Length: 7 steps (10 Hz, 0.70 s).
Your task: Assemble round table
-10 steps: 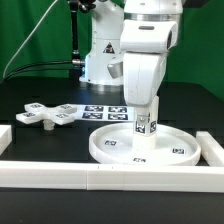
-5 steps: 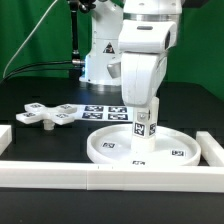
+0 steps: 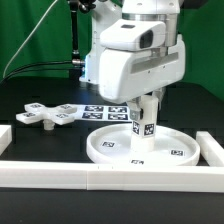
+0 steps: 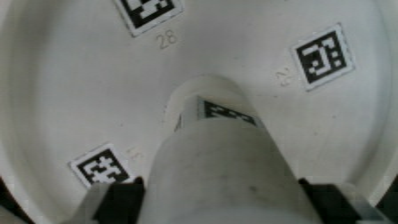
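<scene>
Held the leg (image 3: 143, 122) upright with the jaws closed on its upper part, dark pads (image 4: 118, 203) tight against both sides in the wrist view. Set its lower end at the middle of the disc (image 3: 172, 138), touching or just above; could not tell which. Left the cross-shaped base (image 3: 45, 114) well apart on the counter (image 3: 40, 145), toward the exterior view's left, near the marker board (image 3: 103, 110). Judged 2 likely failures. Risk 1: jamming or a crooked joint, from any tilt of the leg during seating. Risk 2: dragging or spinning the loose disc along, from nothing visibly pinning it.
</scene>
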Motion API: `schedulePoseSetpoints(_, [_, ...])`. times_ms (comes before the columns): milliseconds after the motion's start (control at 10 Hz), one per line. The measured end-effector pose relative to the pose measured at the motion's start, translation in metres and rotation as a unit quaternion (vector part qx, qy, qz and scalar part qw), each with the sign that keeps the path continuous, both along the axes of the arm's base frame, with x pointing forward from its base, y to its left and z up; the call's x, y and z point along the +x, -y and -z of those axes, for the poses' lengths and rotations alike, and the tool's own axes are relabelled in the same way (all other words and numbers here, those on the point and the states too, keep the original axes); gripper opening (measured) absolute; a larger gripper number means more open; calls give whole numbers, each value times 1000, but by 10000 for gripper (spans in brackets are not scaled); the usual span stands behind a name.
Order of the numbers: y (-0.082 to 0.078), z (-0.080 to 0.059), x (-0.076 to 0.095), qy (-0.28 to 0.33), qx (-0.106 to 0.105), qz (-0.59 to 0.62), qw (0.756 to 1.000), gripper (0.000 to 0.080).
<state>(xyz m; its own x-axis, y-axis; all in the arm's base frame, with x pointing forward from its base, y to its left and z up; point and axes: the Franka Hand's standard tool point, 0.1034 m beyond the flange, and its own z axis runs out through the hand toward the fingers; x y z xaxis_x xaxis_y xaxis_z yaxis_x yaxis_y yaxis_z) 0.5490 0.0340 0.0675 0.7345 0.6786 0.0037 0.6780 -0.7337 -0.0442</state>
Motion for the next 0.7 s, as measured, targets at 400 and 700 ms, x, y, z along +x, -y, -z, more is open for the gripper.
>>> schedulePoseSetpoints(400, [-4, 0, 0, 3, 0, 159, 987, 406])
schedulePoseSetpoints(700, [-6, 0, 1, 1, -1, 273, 962, 407])
